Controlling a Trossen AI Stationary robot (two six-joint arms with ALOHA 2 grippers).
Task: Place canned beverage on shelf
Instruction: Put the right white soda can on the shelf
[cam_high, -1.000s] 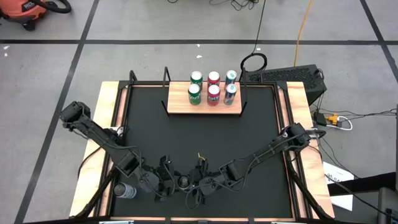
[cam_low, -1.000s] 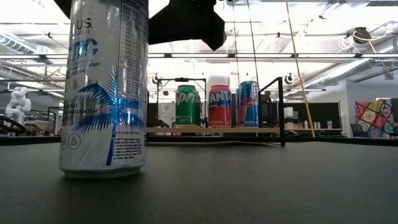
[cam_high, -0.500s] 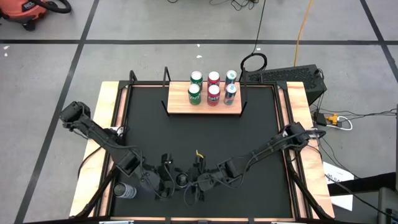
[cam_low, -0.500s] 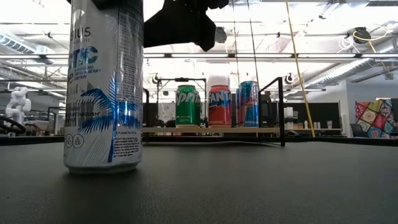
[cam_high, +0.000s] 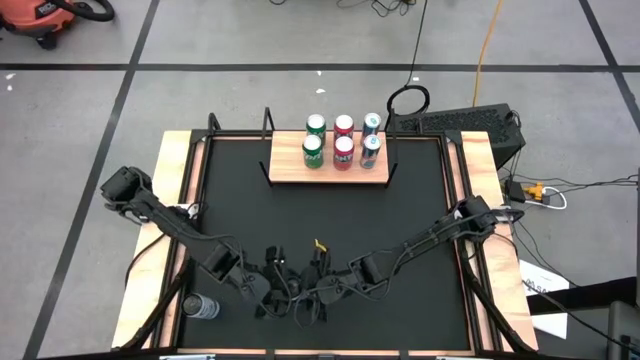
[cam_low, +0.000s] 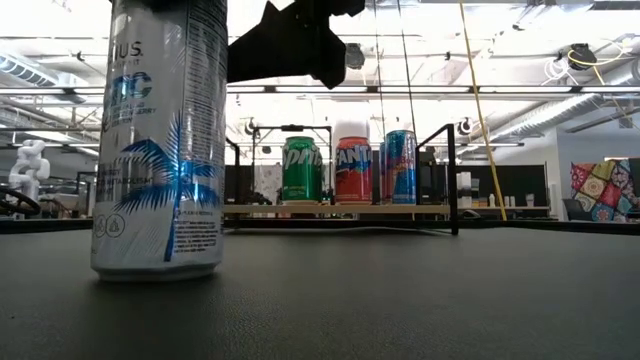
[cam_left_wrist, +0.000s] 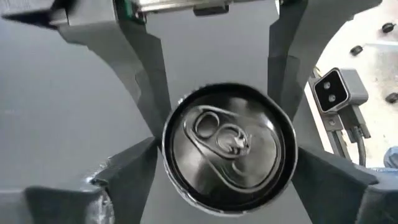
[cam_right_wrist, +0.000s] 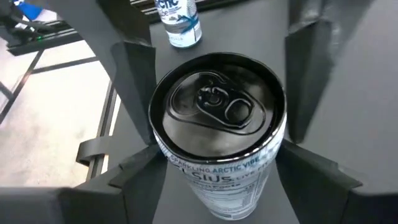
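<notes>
shifted a little toward the left of the low view since half a second ago, the tall white can with a blue palm print (cam_low: 160, 140) has also turned so its label faces slightly differently. the left arm has pushed further in along the near edge of the black surface (cam_high: 330, 230).

the can stands upright on that surface, close to the near edge and well apart from the flat light-wood shelf with thin black rod uprights (cam_high: 288, 172) at the far side. both arms meet at it. the left claw (cam_high: 278, 290) reaches in from the left and the right claw (cam_high: 305, 293) from the right, and each wrist view looks down on the can's silver pull-tab lid (cam_left_wrist: 227, 146) with dark claw parts flanking it on all four sides. whether either claw is actually clamped on the can or merely set around it, i cannot tell.

six cans already stand on the shelf in two rows: a green pair (cam_high: 314, 138), a red pair (cam_high: 344, 140) and a blue-and-white pair (cam_high: 370, 138), filling its right part, with the left part of the board bare.

a second white-and-blue can (cam_high: 200, 305) stands by the surface's near left corner, beyond the left claw.
</notes>
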